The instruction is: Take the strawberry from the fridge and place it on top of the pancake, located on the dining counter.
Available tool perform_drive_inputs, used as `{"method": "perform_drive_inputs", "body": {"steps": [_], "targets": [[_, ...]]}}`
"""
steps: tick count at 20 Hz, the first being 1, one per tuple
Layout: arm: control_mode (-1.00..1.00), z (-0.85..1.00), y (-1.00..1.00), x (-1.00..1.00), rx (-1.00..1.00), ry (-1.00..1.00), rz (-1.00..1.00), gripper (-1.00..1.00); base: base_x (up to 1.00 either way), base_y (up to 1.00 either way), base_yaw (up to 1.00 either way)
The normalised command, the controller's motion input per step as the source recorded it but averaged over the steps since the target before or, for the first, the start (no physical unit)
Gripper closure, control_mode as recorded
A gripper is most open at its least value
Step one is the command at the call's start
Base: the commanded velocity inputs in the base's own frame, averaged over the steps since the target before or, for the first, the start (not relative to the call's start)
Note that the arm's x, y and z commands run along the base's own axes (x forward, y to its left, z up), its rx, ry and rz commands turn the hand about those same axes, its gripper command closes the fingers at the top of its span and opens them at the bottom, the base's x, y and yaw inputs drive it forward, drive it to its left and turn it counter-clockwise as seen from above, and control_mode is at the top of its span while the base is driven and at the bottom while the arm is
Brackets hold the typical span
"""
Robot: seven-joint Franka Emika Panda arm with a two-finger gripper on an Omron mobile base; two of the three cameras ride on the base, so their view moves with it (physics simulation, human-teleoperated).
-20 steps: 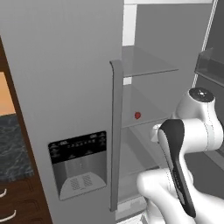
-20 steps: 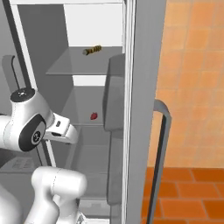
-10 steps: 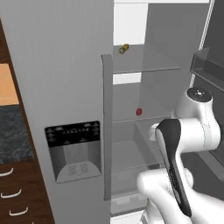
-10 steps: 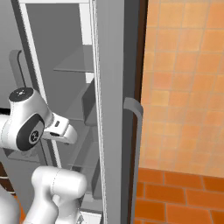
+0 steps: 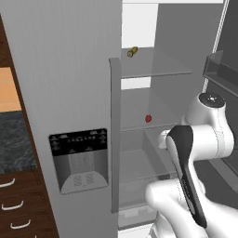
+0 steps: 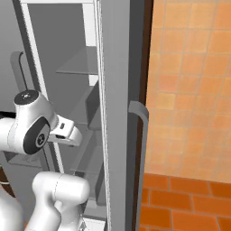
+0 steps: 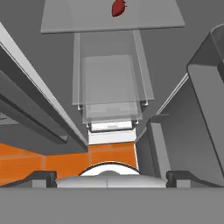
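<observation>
The fridge (image 5: 69,93) is being faced with its compartment standing open, the closed dispenser door filling the left half of the left base view and the clear shelves showing at centre and upper right. The white arm is being held at the lower right of that view, in front of the lower shelves. A small yellowish-olive item (image 5: 132,51) is lying on the upper shelf, near the top centre. The strawberry (image 5: 148,118) is resting on the middle shelf, at the centre of the left base view and at the top edge of the hand view (image 7: 118,8), well apart from the gripper (image 7: 107,177), whose jaws are being held spread wide with nothing between them. The reach is judged to be barely begun. The hand is best raised until the fruit is centred between the fingertips, then advanced level above the shelf, the door bins on the right being kept clear of.
</observation>
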Motion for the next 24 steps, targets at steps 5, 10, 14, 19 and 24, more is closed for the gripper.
{"method": "perform_drive_inputs", "body": {"steps": [5,10,14,19,24], "targets": [[-1.00,0.00,0.00,0.95,0.00,-0.12,-0.01,-1.00,0.00,0.00,0.00],[-1.00,-0.15,-0.10,0.93,0.03,-0.08,-0.10,-1.00,0.00,0.00,0.00],[-1.00,-0.29,0.00,0.97,-0.01,0.01,-0.06,-1.00,0.00,0.00,0.00],[-1.00,-0.04,-0.06,0.67,-0.01,0.01,-0.02,-1.00,0.00,0.00,0.00],[-1.00,0.00,-0.01,0.52,-0.06,-0.03,-0.06,-1.00,0.00,0.00,0.00]]}}
